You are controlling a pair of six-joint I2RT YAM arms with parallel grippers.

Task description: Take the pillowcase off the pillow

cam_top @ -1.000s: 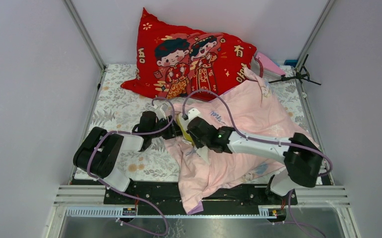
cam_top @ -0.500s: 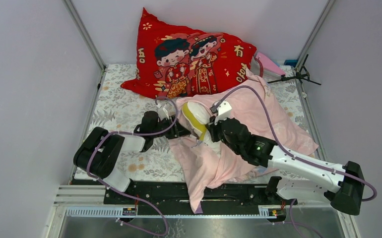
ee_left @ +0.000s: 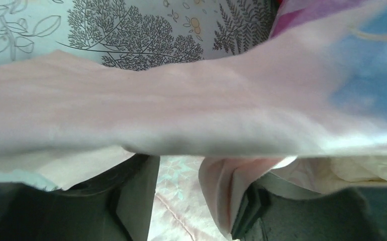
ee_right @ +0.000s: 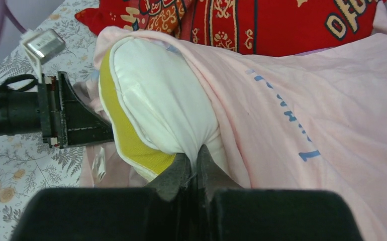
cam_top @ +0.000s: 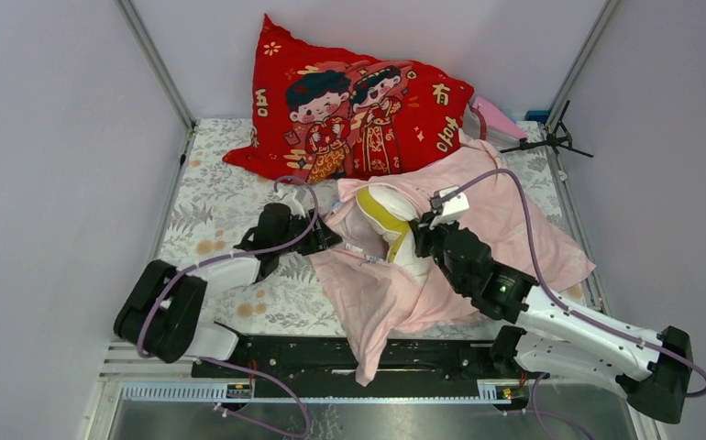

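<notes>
The pale pink pillowcase [cam_top: 505, 225] lies crumpled across the middle and right of the table, with one flap hanging over the near edge. The pillow [cam_top: 381, 209], white with a yellow band, sticks out of its left opening. My right gripper [cam_top: 420, 240] is shut on a pinch of the pillow's white cloth [ee_right: 161, 105], its fingertips [ee_right: 184, 168] pressed together. My left gripper [cam_top: 324, 236] is at the pillowcase's left edge. In the left wrist view its jaws stand apart around a gap [ee_left: 179, 201], a pink fold [ee_left: 221, 186] lies against the right finger, and the pillowcase [ee_left: 181, 110] stretches across above.
A big red cushion [cam_top: 358, 110] with a cartoon couple leans on the back wall. A floral cover [cam_top: 226, 197] lies over the table. A black stand [cam_top: 551, 142] and a pink item [cam_top: 501, 117] sit at the back right. Metal posts frame both sides.
The right arm has swung right and drawn the pillow's end further out of the pillowcase. The left gripper's jaws have widened and it has risen slightly.
</notes>
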